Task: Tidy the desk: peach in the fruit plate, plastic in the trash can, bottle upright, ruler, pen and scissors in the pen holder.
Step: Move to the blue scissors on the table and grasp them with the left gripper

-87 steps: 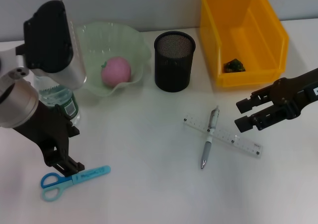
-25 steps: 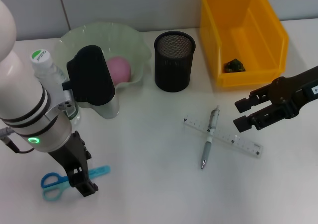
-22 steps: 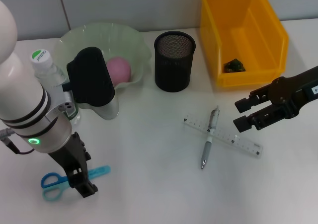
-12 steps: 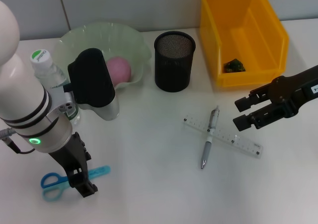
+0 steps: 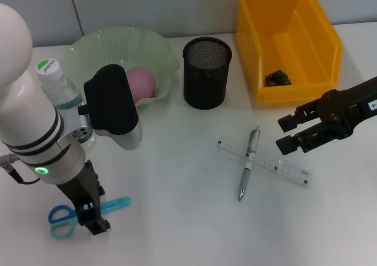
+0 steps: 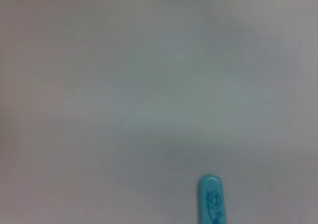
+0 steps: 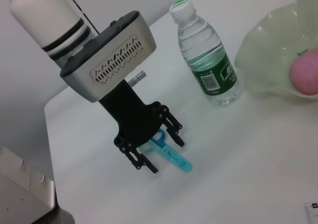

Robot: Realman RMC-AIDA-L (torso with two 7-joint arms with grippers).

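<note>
The blue and teal scissors (image 5: 63, 216) lie flat near the desk's (image 5: 177, 219) front left. My left gripper (image 5: 88, 214) is down over them, open, with a finger on each side of the blade cover (image 7: 171, 155). Only the cover's tip (image 6: 211, 200) shows in the left wrist view. The bottle (image 5: 58, 84) stands upright behind that arm. The peach (image 5: 141, 82) rests in the fruit plate (image 5: 121, 42). The pen (image 5: 248, 163) lies across the ruler (image 5: 277, 167) in front of the pen holder (image 5: 206, 71). My right gripper (image 5: 283, 134) hovers open to their right. A dark crumpled plastic (image 5: 275, 77) sits in the trash can (image 5: 318, 36).
The left arm's white forearm and black wrist block (image 5: 112, 101) hang over the desk, clear of the plate. The pen holder stands between the plate and the trash can. The desk's back edge meets a grey wall.
My left arm has swung round from beside the bottle and its gripper has come down over the scissors, shifting slightly toward the front edge in the last second. The right arm has stayed put.
</note>
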